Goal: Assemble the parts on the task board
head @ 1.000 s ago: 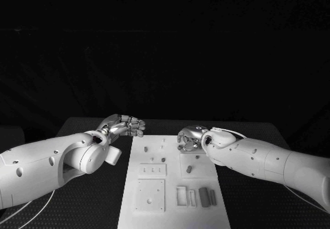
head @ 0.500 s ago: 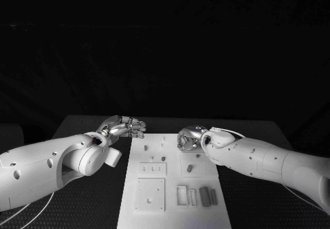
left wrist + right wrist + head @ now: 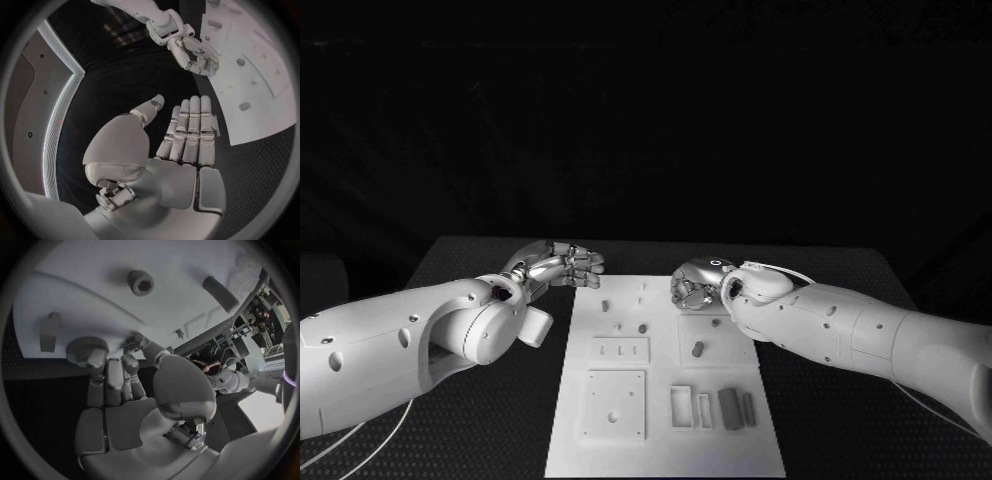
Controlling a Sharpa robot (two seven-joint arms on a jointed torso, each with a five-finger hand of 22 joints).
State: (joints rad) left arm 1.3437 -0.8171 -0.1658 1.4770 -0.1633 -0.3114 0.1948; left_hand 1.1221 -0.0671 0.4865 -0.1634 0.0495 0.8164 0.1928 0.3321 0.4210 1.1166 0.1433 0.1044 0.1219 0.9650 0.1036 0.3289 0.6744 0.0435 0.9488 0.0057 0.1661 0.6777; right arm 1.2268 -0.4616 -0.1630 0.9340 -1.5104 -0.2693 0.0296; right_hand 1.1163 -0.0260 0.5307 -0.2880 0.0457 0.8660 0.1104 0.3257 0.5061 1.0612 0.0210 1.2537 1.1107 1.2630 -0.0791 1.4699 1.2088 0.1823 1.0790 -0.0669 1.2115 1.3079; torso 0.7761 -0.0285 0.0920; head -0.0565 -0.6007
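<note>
- The right hand rested at the far right corner of the flat white rectangular task board; its fingers were curled close to a round knurled grey part, though whether they actually gripped it I could not tell
- The left hand hung just off the board's far left edge, its fingers straight, side by side and holding nothing
- The small grey parts looked light, rigid and likely smooth, so a fingertip pinch across the sides seemed the best hold
- Further out, a dark oblong peg lay mid-board and long grey bars lay near the front edge
- Upright pegs close by could catch a sweeping finger
</note>
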